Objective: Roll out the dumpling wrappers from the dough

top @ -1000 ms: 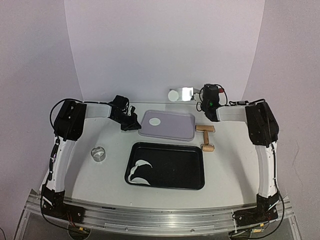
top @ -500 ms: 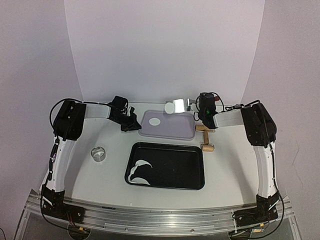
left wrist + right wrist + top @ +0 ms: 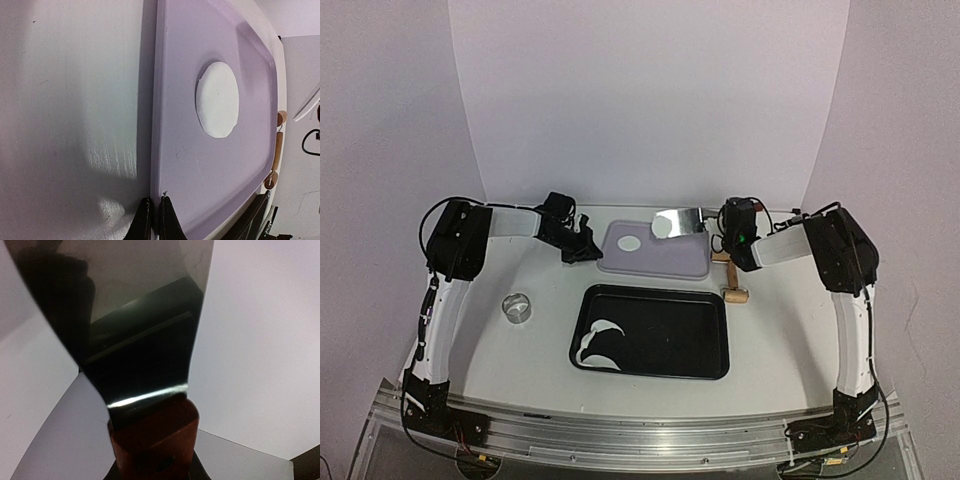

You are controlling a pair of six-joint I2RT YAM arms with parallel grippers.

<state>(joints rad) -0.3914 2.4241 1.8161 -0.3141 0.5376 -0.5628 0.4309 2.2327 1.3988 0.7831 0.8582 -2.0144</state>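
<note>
From above, your left fingers (image 3: 582,247) sit shut at the purple tray's (image 3: 685,262) left edge. Your right fingers (image 3: 724,226) clamp a scraper (image 3: 685,216), its long axis crosswise, blade pointing left, carrying a wrapper (image 3: 662,226) over the tray's far edge. A second wrapper (image 3: 631,242) lies on the tray, and dough scraps (image 3: 598,340) lie in the black tray (image 3: 700,340). In the left wrist view, the closed tips meet the tray's rim. In the right wrist view, the blade points away.

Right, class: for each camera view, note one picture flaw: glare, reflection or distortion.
Right wrist: the spatula fills the frame, mirroring dark shapes, with a bright glare line across it. Left wrist: the lavender tray looks stretched and skewed, and a glare patch sits on the table. Top external: the spatula gleams white.
</note>
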